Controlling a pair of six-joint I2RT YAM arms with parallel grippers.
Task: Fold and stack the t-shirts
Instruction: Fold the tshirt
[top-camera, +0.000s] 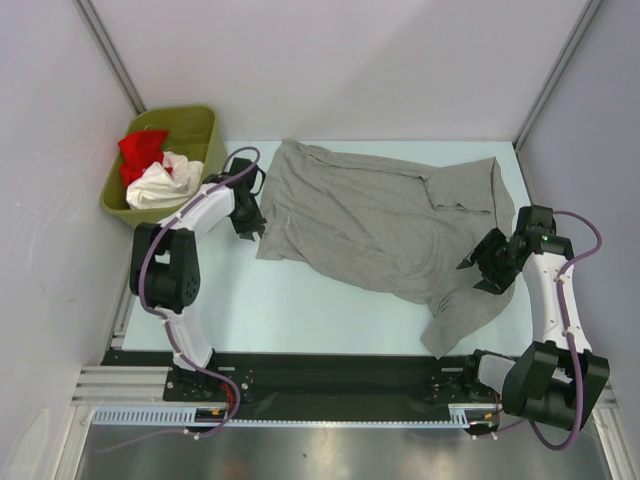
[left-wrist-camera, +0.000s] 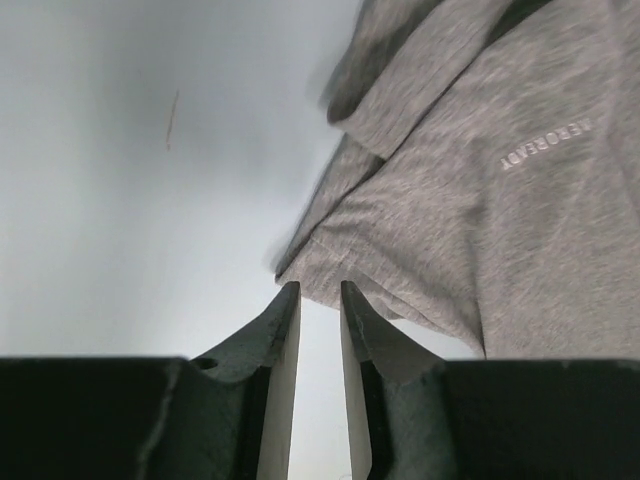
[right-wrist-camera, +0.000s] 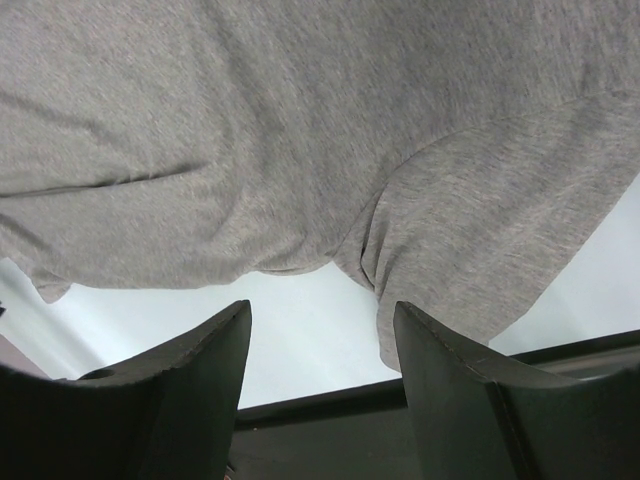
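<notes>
- Left gripper (left-wrist-camera: 320, 290) is hovering at the edge of the heather-grey t-shirt (left-wrist-camera: 500, 230), jaws narrowly parted and empty, probably lining up a pinch.
- Right gripper (right-wrist-camera: 320, 308) is hanging wide open, empty, above that shirt spread on the table (top-camera: 300, 310).

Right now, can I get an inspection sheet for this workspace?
Surface: pale table, partly covered by cloth.
Job's things: heather-grey cotton t-shirt spread out, rumpled, unfolded; red t-shirt and white t-shirt bunched in the olive-green plastic bin at the far left corner.
Clutter: nothing seen.
Grippers: left tool slightly parted, empty, by the grey shirt's left edge; right tool wide open, empty, above its right side.
Cables: purple cables looped along both arms.
Surroundings: white walls, metal frame posts.
</notes>
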